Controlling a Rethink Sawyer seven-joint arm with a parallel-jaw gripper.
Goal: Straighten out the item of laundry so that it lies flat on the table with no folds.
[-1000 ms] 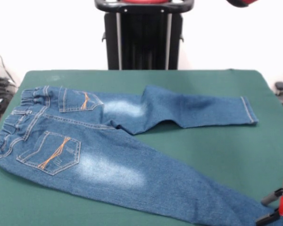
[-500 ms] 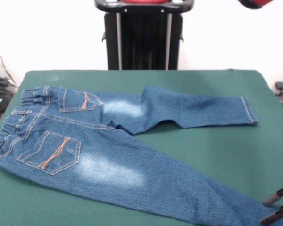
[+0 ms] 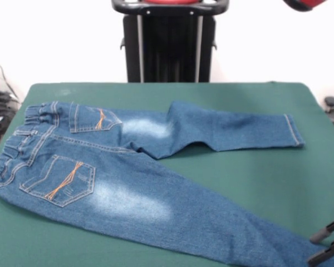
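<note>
At about four o'clock, at the lower right corner, the gripper [image 3: 325, 245] is seen, its two black fingertips [image 3: 324, 231] held apart and empty, just beside the hem of the near trouser leg. The jeans [image 3: 128, 167] are spread on the green table [image 3: 250, 178], back pockets up, the near leg running from nine o'clock toward five. The elastic waistband [image 3: 14, 144] is found at nine o'clock. Farther off, the second leg is stretched toward three o'clock, a slight bend showing at its knee.
</note>
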